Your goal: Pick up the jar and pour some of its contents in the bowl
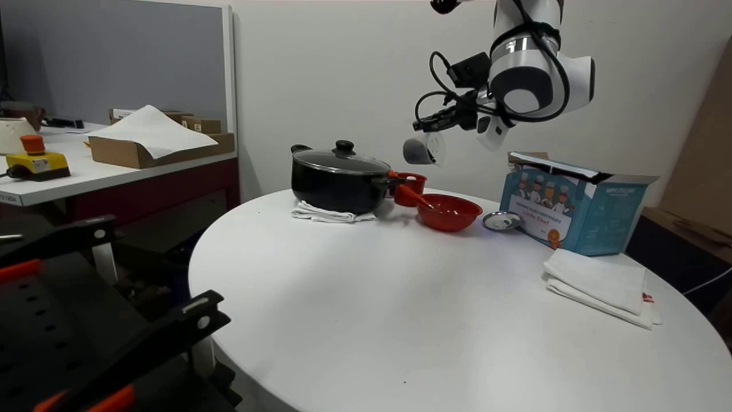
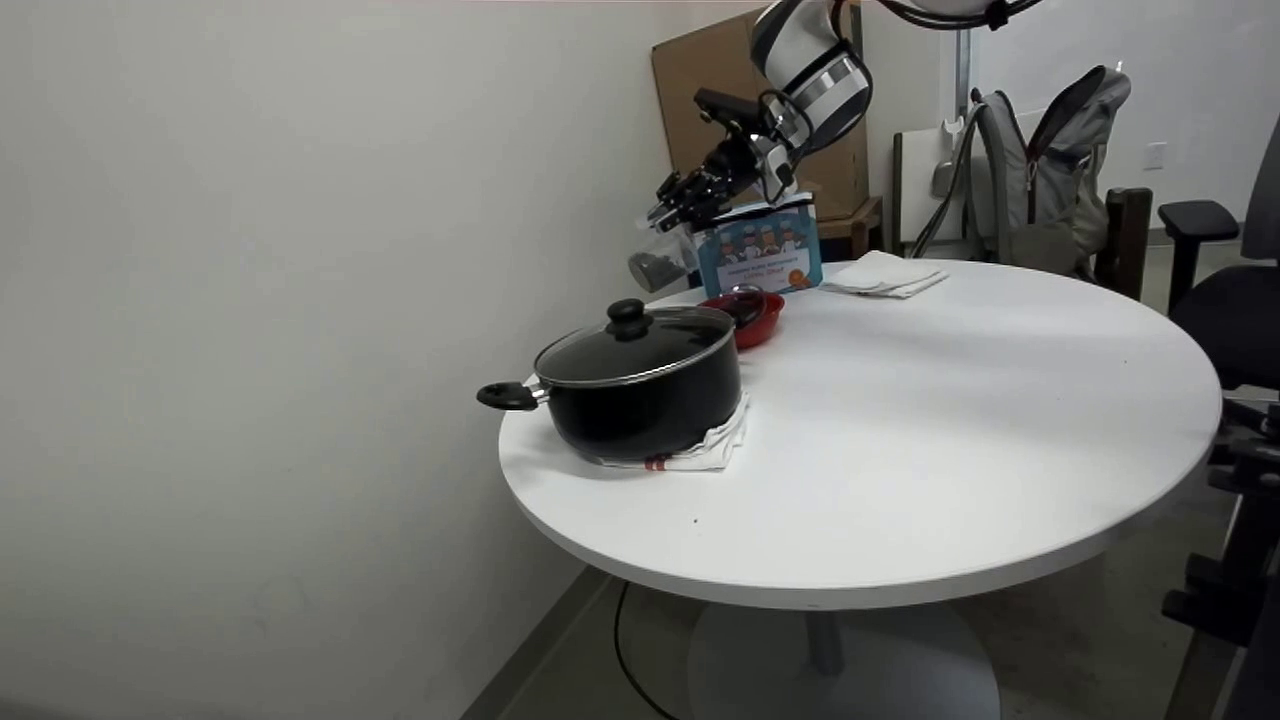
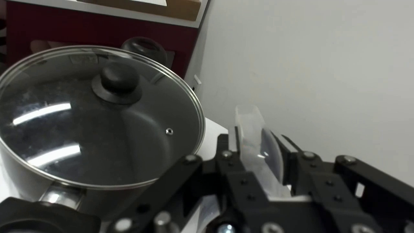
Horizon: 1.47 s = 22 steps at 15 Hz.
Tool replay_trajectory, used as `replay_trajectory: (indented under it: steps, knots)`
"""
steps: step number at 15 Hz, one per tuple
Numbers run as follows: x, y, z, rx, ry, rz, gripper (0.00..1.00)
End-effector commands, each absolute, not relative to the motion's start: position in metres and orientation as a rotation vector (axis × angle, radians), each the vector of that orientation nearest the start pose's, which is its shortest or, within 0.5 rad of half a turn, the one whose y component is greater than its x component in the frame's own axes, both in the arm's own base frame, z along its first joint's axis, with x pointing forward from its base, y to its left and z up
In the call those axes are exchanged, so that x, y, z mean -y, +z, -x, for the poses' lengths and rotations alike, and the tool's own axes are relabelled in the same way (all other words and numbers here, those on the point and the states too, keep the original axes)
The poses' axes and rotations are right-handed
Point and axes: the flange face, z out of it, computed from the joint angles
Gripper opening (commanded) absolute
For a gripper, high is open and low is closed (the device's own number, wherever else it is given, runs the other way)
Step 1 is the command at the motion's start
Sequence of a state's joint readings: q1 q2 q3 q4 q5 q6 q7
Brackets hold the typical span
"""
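My gripper (image 1: 422, 124) is shut on the clear jar (image 1: 419, 150) and holds it in the air, tilted, with its dark contents at the lower end. The jar also hangs tilted below the gripper (image 2: 664, 212) near the wall, where its dark end shows (image 2: 657, 269). In the wrist view the clear jar wall (image 3: 250, 121) stands between the two fingers (image 3: 258, 147); the contents are hard to make out there. The glossy red bowl (image 1: 452, 214) stands on the table, below and right of the jar in that exterior view. It is partly hidden behind the pot (image 2: 765, 325).
A black lidded pot (image 1: 337, 183) on a folded cloth (image 1: 326, 213) stands beside the bowl. A red cup (image 1: 413, 186) stands behind, with a red handle (image 1: 417, 196) reaching into the bowl. A silver lid (image 1: 502, 221), blue box (image 1: 572, 206) and white cloths (image 1: 600, 283) are farther along.
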<state>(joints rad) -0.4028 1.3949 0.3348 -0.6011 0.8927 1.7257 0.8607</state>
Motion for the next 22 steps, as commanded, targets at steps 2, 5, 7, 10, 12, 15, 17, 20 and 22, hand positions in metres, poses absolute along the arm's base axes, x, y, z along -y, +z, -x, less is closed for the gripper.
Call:
replay_trajectory:
  steps: [2,5,7,10,12,15,17,20,22]
  knots:
    - [0.148,0.171,-0.783,-1.297,0.668,1.341,0.13]
    - [0.156,0.171,-0.783,-1.282,0.661,1.279,0.13]
    - [0.161,0.171,-0.783,-1.277,0.652,1.250,0.13]
    - [0.166,0.171,-0.783,-1.267,0.647,1.210,0.13]
    - [0.169,0.171,-0.783,-1.258,0.644,1.190,0.13]
    - [0.167,0.166,-0.782,-1.243,0.651,1.163,0.13]
    - [0.165,0.162,-0.781,-1.238,0.658,1.144,0.13]
    - [0.162,0.157,-0.781,-1.228,0.667,1.130,0.13]
    - [0.160,0.155,-0.781,-1.224,0.675,1.121,0.13]
